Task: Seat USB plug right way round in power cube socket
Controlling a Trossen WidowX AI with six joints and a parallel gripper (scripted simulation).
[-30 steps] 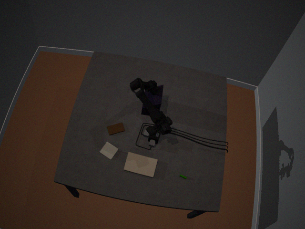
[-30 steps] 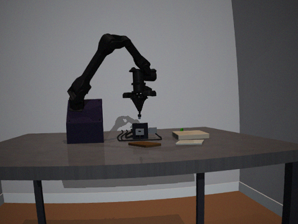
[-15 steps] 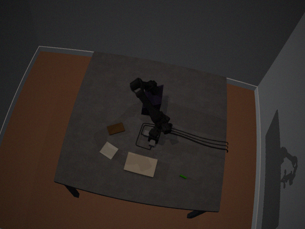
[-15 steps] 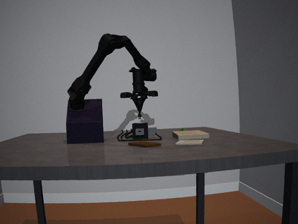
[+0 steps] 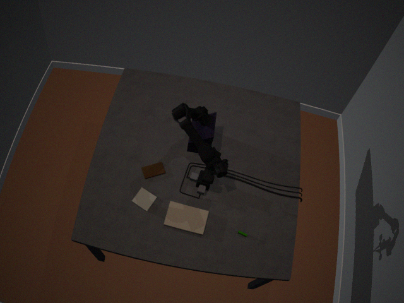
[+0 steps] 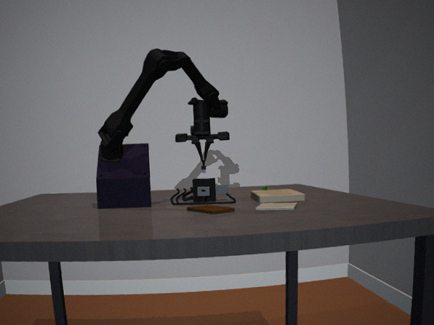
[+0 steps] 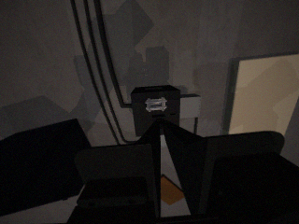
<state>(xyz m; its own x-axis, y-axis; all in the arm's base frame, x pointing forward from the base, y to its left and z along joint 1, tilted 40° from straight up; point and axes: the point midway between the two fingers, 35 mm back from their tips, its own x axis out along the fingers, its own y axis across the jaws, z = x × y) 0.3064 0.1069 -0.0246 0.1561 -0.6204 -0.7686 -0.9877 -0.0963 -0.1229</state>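
Note:
The power cube (image 6: 211, 183) (image 7: 142, 117) is black and stands on the table, with a pale-rimmed socket (image 7: 156, 104) on its top face. My gripper (image 6: 203, 162) (image 7: 160, 124) points straight down above the cube and is shut on the USB plug. The plug (image 6: 203, 170) hangs below the fingertips, dark above with a bright metal end, and a gap shows between it and the cube's top. In the wrist view the fingertips cover the near part of the cube. The plug's way round cannot be made out. In the top view the arm hides much of the cube.
White blocks sit at two cube sides, one at the right (image 6: 222, 189) (image 7: 190, 107), with black cables (image 5: 267, 186) around and behind. A brown block (image 5: 153, 170), a small cream block (image 5: 144, 199), a large cream slab (image 5: 186, 218), a green piece (image 5: 242, 233) and the purple base (image 6: 124, 191) stand on the table.

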